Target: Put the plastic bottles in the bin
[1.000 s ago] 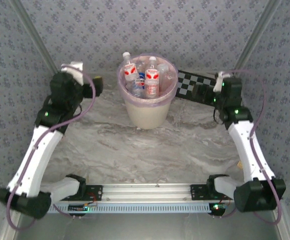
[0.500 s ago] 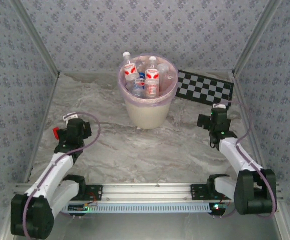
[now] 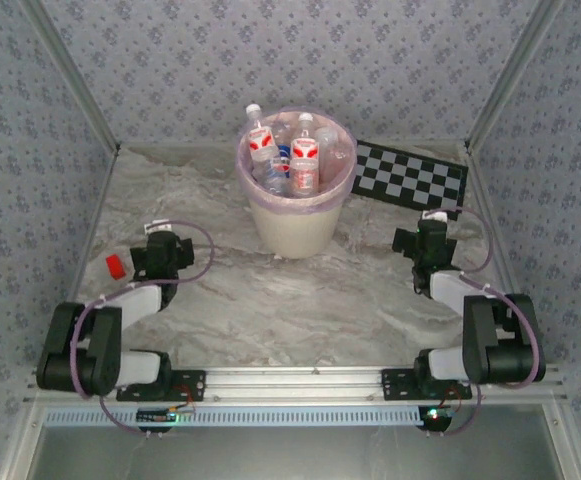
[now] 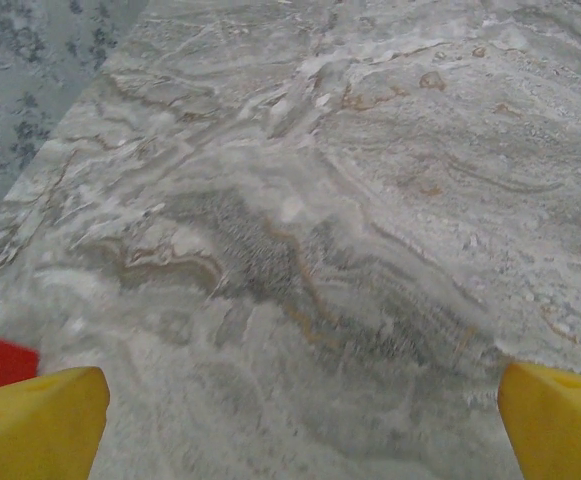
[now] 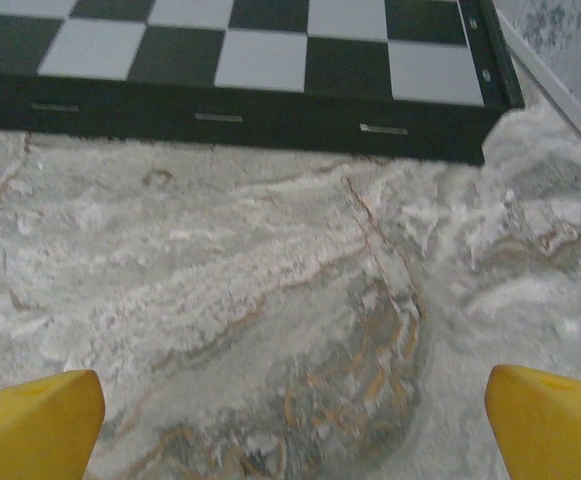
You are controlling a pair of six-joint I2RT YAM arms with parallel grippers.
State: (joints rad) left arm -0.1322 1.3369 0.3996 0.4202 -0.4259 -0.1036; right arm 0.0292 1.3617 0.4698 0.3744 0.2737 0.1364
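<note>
Change: both arms have folded back from beside the bin [image 3: 295, 228] and now sit low, near their bases at the near edge of the counter [image 3: 220, 300].
Left hand [image 4: 300, 420]: wide open and holding nothing, with bare marbled counter between its yellow fingers [image 4: 40, 415].
Right hand [image 5: 295, 415]: also spread fully and empty, hanging over bare counter.
Bottles [image 3: 305, 160]: they are in the bin, standing and leaning in a cluster. Two with red labels and white caps poke up above the rim, and one with blue on it is tucked between them.
Bin: upright at the far middle of the counter, well apart from both hands, its pale bag folded over the rim.
Meaning for the task: no loose bottle lies on the counter, so the job looks finished. The arms seem to be pulling back to rest rather than setting up another grab.
Top view adds: the bin, its load and both folded arms together.
Right wrist adds: the checkerboard [image 5: 240, 60] up close, its dark front edge lying flat on the counter ahead of the fingers.
Left wrist adds: a strip of patterned wall at top left, and a red block [image 4: 0, 362] just beside the left finger. I can't tell what that block is.
</note>
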